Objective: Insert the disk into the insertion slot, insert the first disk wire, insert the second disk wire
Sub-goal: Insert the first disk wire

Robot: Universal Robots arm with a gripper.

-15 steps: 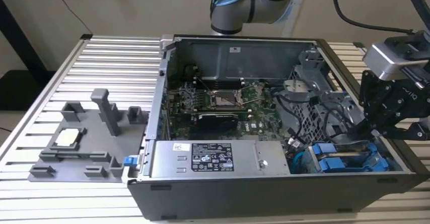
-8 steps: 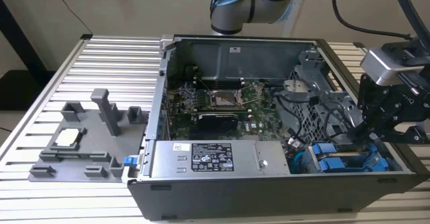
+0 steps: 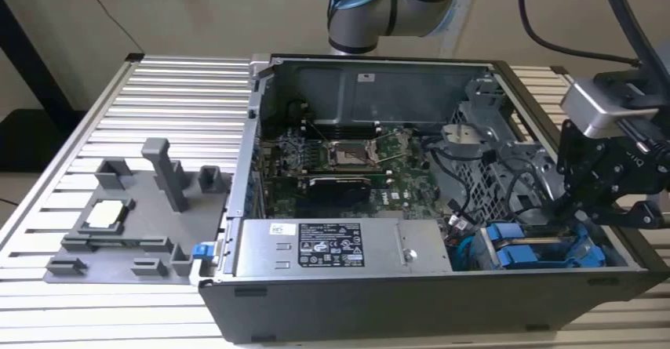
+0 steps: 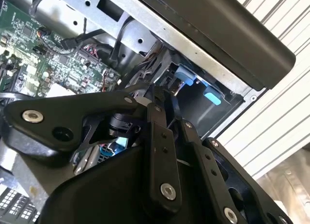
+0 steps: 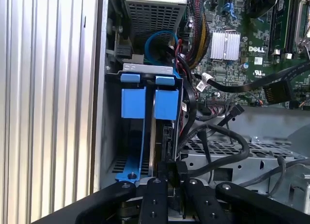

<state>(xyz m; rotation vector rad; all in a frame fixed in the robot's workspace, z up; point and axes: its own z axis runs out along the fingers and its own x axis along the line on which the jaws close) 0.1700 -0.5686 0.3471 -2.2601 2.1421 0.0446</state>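
Here the end effector (image 5: 169, 171) hangs low inside the open computer case (image 3: 419, 306), at the corner on the exterior view's right, just beside the disk (image 5: 166, 105). The disk sits on edge in the insertion slot (image 5: 145, 68), its blue frame beside a second blue frame (image 5: 133, 103). Black cables (image 5: 227, 137) loop close by. The end effector is clamped. The case rests on the ribbed tabletop (image 3: 178, 90).

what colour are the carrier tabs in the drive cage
Bright blue. The carrier tabs show best in the first wrist view.
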